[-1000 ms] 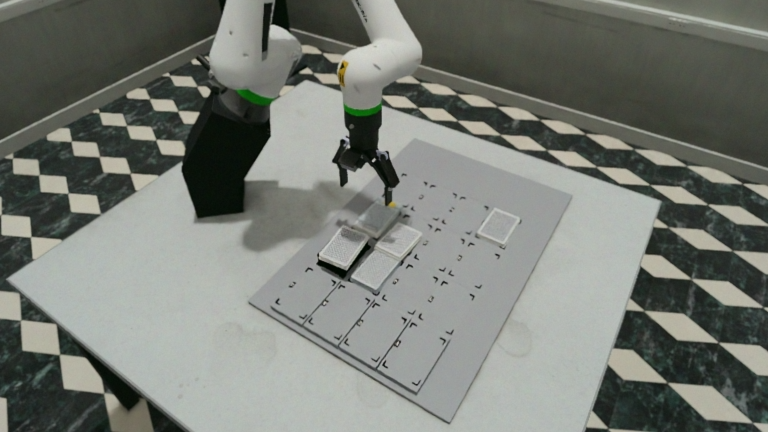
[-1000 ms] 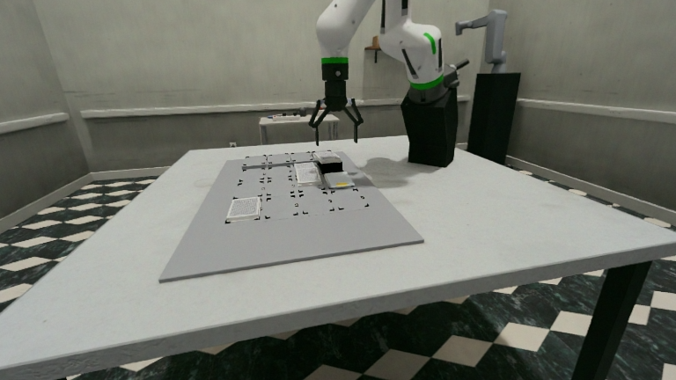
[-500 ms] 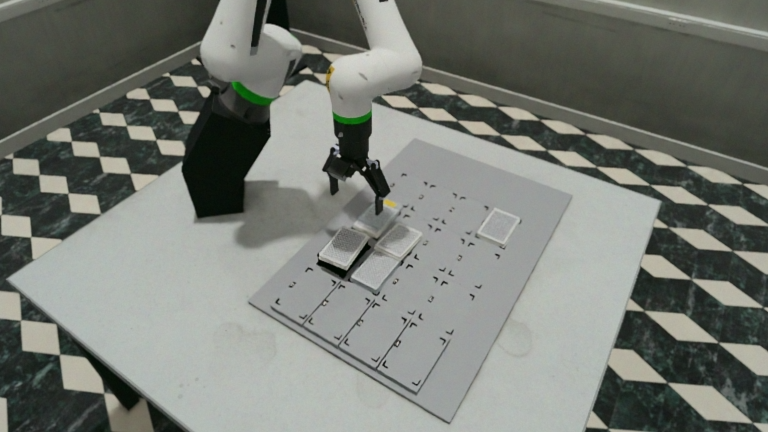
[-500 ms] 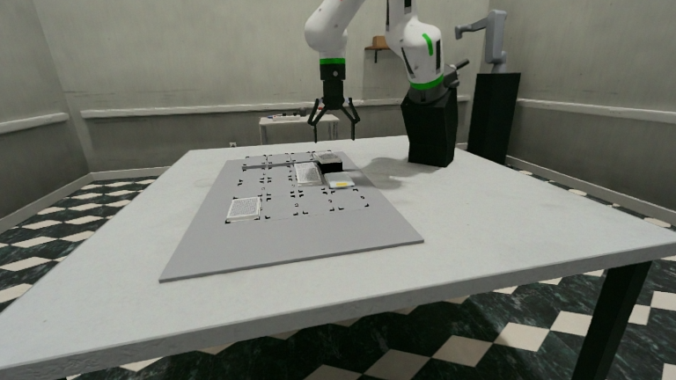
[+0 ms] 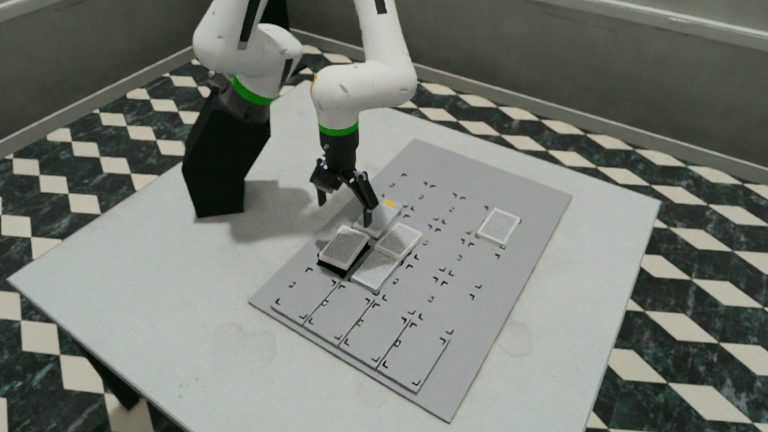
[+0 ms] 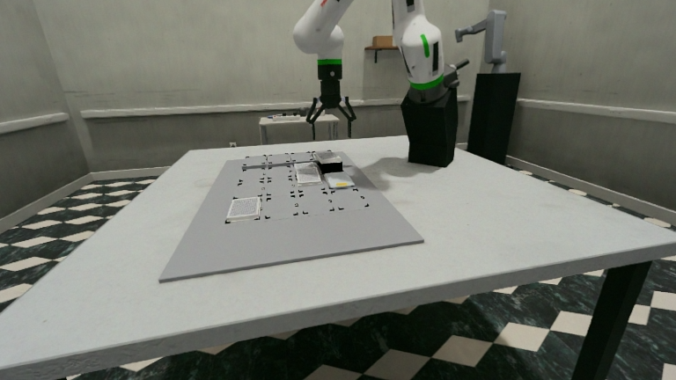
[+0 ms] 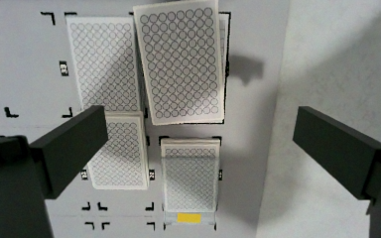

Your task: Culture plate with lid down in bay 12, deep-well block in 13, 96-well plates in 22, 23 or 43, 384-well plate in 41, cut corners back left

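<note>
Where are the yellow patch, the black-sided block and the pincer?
Yellow patch [image 5: 389,203] [image 6: 341,185] [image 7: 189,218]: all views, its middle.
Black-sided block [image 6: 331,166]: exterior, its dark side.
Pincer [image 6: 332,135]: exterior, midway between fingertips.

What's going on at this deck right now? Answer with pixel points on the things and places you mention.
The arm's gripper [image 5: 345,209] [image 6: 332,132] [image 7: 200,123] is open, holding nothing, above the near edge of the deck board [image 5: 509,246] [image 6: 279,251] [image 7: 248,149]. Below it, four plates or blocks sit close together, one on a tall black block [image 5: 334,266] [image 6: 331,166]. A clear lid with a yellow mark [image 5: 389,203] [image 6: 341,185] [image 7: 189,217] lies offset on its plate. Another plate [image 5: 498,225] [image 6: 244,208] sits apart, so the job looks unfinished.
</note>
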Tool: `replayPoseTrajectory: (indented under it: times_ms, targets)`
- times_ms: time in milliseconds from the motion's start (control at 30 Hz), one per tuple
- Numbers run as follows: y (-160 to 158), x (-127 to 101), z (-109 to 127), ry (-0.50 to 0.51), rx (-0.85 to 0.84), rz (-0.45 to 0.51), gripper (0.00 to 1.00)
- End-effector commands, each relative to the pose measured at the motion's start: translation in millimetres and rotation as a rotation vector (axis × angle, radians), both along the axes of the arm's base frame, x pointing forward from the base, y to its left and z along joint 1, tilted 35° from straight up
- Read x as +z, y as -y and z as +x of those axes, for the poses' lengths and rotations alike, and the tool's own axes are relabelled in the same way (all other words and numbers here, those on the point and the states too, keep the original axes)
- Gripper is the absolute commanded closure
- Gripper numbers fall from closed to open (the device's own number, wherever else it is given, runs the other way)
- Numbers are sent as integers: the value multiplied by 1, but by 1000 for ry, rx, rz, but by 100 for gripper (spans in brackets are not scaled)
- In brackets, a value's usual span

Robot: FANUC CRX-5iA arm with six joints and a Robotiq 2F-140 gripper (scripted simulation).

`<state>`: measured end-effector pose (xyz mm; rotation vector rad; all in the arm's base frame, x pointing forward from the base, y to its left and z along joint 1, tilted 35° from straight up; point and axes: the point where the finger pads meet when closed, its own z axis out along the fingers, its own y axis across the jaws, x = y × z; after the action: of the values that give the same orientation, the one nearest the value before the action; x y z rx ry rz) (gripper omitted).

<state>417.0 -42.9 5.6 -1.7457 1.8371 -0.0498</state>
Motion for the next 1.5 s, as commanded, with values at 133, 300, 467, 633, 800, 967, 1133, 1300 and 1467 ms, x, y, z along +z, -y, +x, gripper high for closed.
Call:
replayPoseTrajectory:
  times_ms: [133,300,467,633,800,967,1133,1300,1467]
  targets:
    - [31,-13,2,2,3,4,0]
    - [49,-21,3,2,3,3,0]
    - [60,-25,3,2,3,3,0]
    - [60,-25,3,2,3,3,0]
    - [60,-25,3,2,3,3,0]
    - [60,-25,3,2,3,3,0]
    - [60,-25,3,2,3,3,0]
    - [60,-25,3,2,3,3,0]
    - [60,-25,3,2,3,3,0]
